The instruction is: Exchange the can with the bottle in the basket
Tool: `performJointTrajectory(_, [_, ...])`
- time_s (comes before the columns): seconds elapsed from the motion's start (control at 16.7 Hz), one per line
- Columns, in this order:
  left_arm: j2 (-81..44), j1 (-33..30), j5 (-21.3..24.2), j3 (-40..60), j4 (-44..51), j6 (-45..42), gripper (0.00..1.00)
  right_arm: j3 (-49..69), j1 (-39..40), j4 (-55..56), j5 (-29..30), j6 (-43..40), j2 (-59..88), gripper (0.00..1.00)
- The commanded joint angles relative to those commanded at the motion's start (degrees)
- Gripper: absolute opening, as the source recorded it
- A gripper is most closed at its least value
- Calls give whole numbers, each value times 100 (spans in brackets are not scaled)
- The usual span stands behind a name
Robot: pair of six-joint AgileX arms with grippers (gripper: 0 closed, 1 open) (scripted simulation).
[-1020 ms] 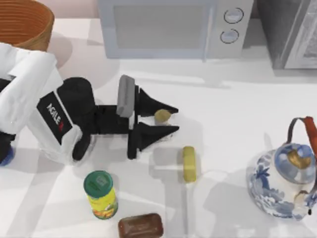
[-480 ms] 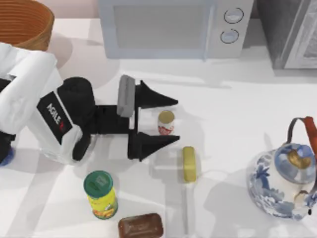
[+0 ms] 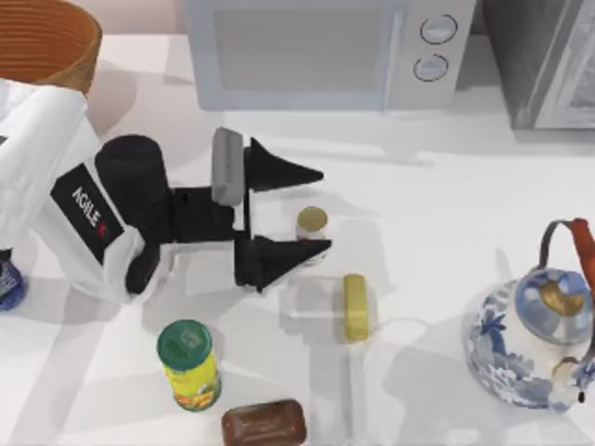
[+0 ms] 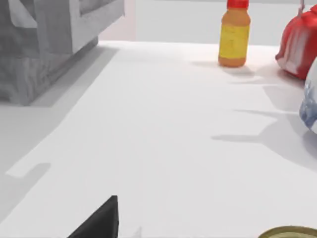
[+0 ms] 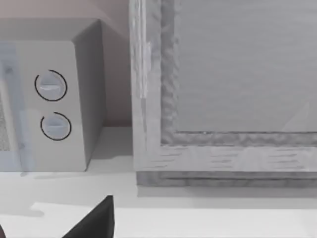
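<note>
The left gripper (image 3: 296, 212) hung over the middle of the white worktop (image 3: 428, 214), its two black tapered fingers (image 3: 284, 173) spread wide and pointing toward the worktop's right edge. The small white bottle with red label marks and a round tan-gold cap (image 3: 311, 227) stood upright between them, close against the finger nearer the front edge and apart from the other one; whether it touched that nearer finger I could not tell. In the left wrist view the cap's gold rim (image 4: 290, 232) showed beside one black fingertip (image 4: 101, 222).

The large round orange-brown wicker basket (image 3: 58, 42) sat at the worktop's back left corner, partly behind the white arm. The small deep-blue can (image 3: 9, 283) stood at the left edge, only its top edge hidden by that arm and outside the basket.

Just beside the bottle, toward the front, lay a yellow oblong block (image 3: 354, 306). Near the front edge stood a yellow container with a green lid (image 3: 190, 364), with a brown rounded bar (image 3: 264, 424) beside it. A blue-and-white porcelain teapot (image 3: 535, 342) stood at the right edge. A pale microwave (image 3: 325, 51) sat along the back edge.

The right wrist view showed one black fingertip (image 5: 94, 223) of the right gripper facing the microwave's two dials (image 5: 51, 86); I could not tell how its fingers stood.
</note>
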State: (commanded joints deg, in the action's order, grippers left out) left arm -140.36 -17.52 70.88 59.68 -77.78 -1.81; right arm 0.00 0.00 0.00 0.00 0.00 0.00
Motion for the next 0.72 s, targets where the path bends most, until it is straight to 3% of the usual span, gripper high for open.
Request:
performJointTrajectory(0.3, [1781, 492, -1136, -857, 1224, 1, 100, 0, 0, 0, 0, 0, 0, 100])
performJointTrajectory(0.72, [6344, 1187, -3377, -2717, 3756, 25, 100, 0, 0, 0, 0, 0, 0, 100])
